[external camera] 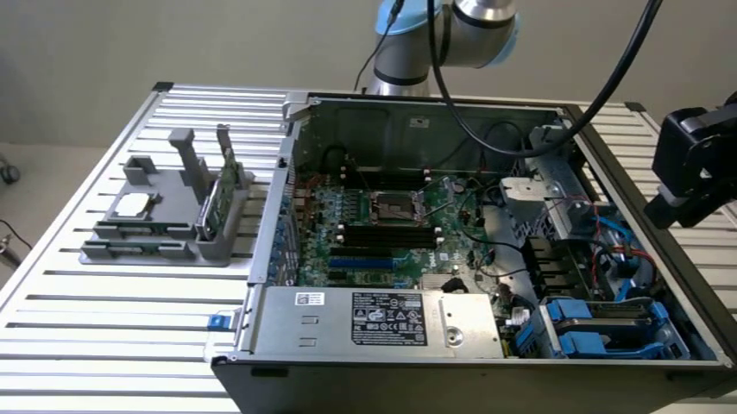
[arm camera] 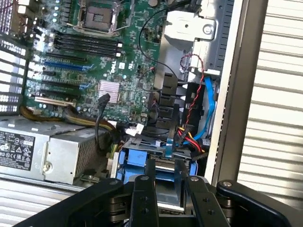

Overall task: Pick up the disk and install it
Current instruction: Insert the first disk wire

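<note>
Pincer (arm camera: 164, 172) hangs parted and empty over the right side of the open computer case (external camera: 381, 366), seemingly because the disk (external camera: 599, 321) lies flat in its blue carrier in the near right bay, apparently seated.

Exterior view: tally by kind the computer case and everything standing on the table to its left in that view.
open computer case: 1
grey parts holder: 1
silver square chip: 1
green memory stick: 2
green circuit card: 1
Total: 6
</note>
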Available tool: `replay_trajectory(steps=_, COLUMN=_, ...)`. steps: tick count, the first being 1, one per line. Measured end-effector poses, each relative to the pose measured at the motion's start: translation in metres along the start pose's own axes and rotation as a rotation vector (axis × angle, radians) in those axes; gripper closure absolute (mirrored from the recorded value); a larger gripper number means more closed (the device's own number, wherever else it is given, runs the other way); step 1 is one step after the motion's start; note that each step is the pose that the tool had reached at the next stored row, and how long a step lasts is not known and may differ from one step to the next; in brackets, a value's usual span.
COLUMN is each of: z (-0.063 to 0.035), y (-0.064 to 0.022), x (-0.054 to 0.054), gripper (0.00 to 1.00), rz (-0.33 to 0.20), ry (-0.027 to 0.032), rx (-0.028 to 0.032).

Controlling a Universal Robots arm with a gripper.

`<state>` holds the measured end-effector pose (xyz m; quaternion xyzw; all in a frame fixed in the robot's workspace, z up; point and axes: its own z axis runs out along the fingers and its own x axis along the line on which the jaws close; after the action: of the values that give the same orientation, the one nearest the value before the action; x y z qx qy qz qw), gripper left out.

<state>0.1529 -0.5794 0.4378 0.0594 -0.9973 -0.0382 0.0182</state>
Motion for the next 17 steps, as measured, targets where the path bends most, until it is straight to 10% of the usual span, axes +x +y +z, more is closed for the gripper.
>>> replay_trajectory(steps=17, z=0.0080, y=-0.0006, x=-0.0003, gripper=0.69, rz=0.309, ry=-0.0242, rx=-0.0098)
